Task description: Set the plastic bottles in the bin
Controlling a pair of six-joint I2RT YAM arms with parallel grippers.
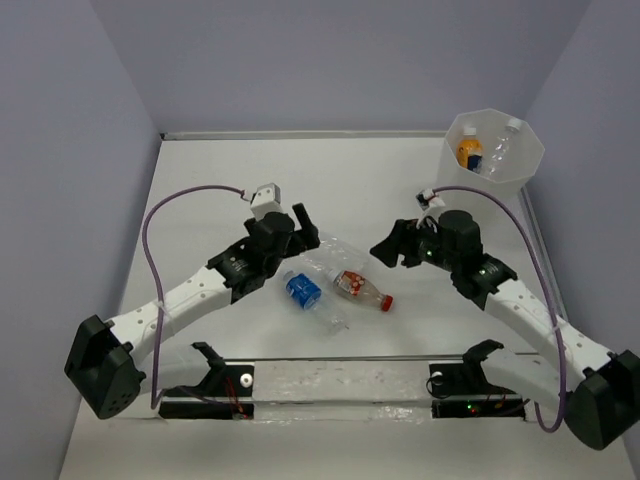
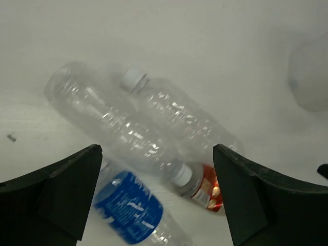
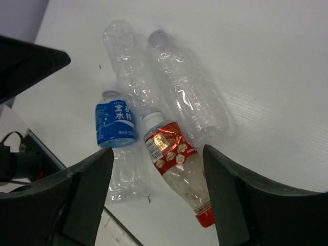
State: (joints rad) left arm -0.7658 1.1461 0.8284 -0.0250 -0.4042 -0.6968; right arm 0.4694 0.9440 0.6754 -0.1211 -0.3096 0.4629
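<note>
Four bottles lie on the table [image 1: 200, 190], all well apart from the bin [image 1: 530, 150]. The blue-labelled bottle [image 1: 303, 290] is the farthest from the bin. The red-labelled bottle [image 1: 360, 286] lies just beside it, on the bin's side. Slightly closer to the bin lie a clear bottle [image 3: 125, 66] and its clear neighbour [image 3: 187, 87], side by side, the first with its white cap against the red-labelled one.

The left hand [image 1: 303, 226] hovers over this clear pair, spread wide and holding nothing. The right hand [image 1: 388, 250] hangs between the cluster and the bin, also wide and empty.

Inside the bin are an orange bottle [image 1: 468, 152] and a clear white-capped bottle [image 1: 503, 148]. By my reckoning two bottles are binned and four are left, so about a third of the task is done, and no grasp is under way.
</note>
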